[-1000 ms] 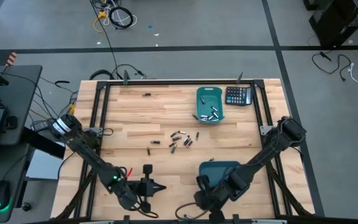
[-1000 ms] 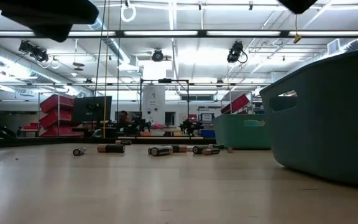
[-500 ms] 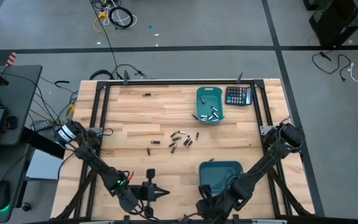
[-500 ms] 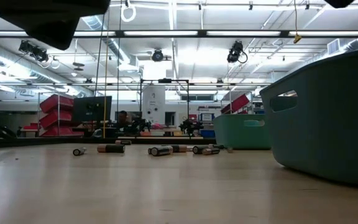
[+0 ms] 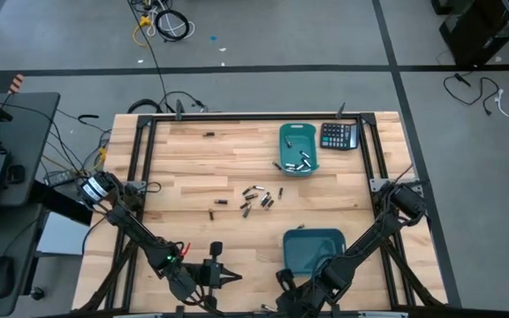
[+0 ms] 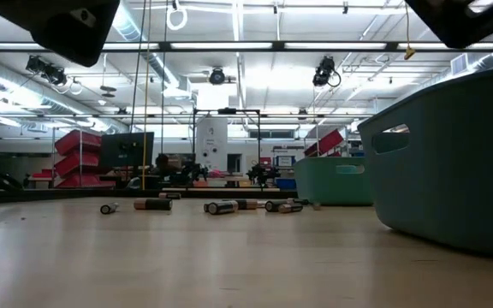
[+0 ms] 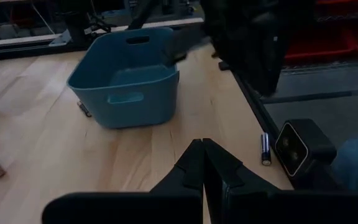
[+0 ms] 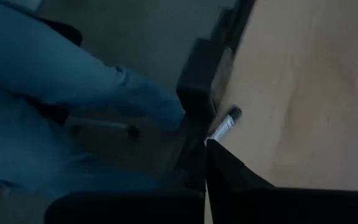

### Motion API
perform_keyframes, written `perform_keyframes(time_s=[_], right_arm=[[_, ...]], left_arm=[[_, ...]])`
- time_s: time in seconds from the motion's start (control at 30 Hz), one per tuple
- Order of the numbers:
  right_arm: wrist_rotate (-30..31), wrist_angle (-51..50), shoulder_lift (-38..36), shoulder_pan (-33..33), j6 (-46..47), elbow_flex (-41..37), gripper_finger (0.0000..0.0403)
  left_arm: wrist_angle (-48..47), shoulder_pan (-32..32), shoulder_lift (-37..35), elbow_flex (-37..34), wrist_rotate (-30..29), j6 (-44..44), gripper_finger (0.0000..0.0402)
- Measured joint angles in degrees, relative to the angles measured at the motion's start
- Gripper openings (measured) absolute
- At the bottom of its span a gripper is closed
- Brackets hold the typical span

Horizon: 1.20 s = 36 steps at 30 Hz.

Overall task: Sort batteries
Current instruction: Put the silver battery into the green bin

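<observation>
Several batteries (image 5: 256,197) lie loose mid-table, and more lie in the far teal bin (image 5: 297,148). One battery (image 8: 227,122) lies by the table's near edge, next to a small black camera block (image 7: 302,148); it also shows in the left wrist view (image 7: 265,149). My right gripper (image 8: 205,144) is shut, low at the near edge in front of the near teal bin (image 5: 313,247), with its tips still a little above that battery. My left gripper (image 5: 235,276) is shut on nothing and points toward the table's right edge at the near bin (image 7: 126,81). My right gripper's shut tips stand slanting down in the air above the battery (image 8: 216,132) that lies flat by the near edge. They do not touch it yet.
A black calculator (image 5: 338,135) lies right of the far bin. A lone battery (image 5: 208,134) lies near the far edge. A person's leg in blue trousers (image 8: 55,74) shows just beyond the near edge. Bare wood lies between the two grippers.
My right gripper has come down and toward the table's near edge, away from the near bin's front wall, and has stayed shut. The batteries and bins lie as before.
</observation>
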Motion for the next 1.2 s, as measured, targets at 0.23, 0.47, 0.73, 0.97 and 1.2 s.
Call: perform_keyframes(time_s=[0.23,0.47,0.73,0.97,1.2], right_arm=[[-0.77,4.57,1.93,-0.57,-6.46,0.02,0.0],[-3.06,6.25,4.68,-1.84,-9.03,0.06,0.0],[-6.35,6.87,6.67,-2.71,-10.83,0.3,0.0],[-6.95,7.0,7.58,-3.13,-11.23,0.28,0.0],[-3.11,2.98,7.63,-4.83,-10.31,0.28,0.0]], left_arm=[[0.17,0.37,0.0,0.0,-1.55,0.13,0.0],[0.4,1.41,0.0,0.0,-1.75,0.33,0.0],[0.05,1.92,0.0,0.0,-1.91,1.49,0.0],[-0.11,1.92,0.0,0.0,-2.08,1.7,0.0],[-0.24,2.25,0.0,0.0,-2.32,1.78,0.0]])
